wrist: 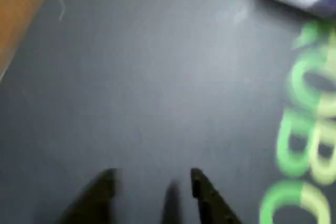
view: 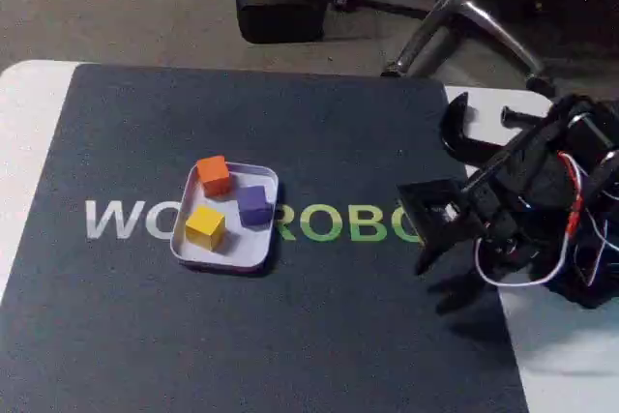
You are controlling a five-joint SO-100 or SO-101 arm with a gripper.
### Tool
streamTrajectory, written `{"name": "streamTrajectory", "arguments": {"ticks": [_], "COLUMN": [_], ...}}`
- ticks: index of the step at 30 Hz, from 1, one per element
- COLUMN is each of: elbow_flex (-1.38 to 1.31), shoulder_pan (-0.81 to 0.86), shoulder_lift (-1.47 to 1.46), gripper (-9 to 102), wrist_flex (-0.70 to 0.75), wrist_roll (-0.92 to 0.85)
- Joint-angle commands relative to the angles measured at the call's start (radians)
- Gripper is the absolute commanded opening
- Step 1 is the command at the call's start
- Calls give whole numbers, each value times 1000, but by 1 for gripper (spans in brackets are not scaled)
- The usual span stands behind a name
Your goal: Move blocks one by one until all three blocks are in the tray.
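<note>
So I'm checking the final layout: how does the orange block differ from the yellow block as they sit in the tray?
In the fixed view, the orange block sits at the tray's far left corner, close against the rim; the yellow block sits nearer the camera, by the near left edge. One is orange, the other yellow. Both are small cubes of like size, resting inside the tray.

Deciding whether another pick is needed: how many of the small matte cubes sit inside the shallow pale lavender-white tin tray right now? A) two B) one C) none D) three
D: in the fixed view the orange cube, the yellow cube and the purple cube all sit inside the tray's rim.
</note>
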Motion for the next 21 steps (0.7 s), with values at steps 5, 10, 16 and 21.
{"name": "streamTrajectory", "arguments": {"ticks": [5,10,16,21], "elbow_flex": [-3,-3,-3,-3], "shoulder_pan": [-26,-28,0,3], "shoulder_lift": [0,2,0,0], "gripper": [-6,-2,-2,-2], "wrist_flex": [114,118,124,124], "wrist_roll": [12,12,12,12]}}
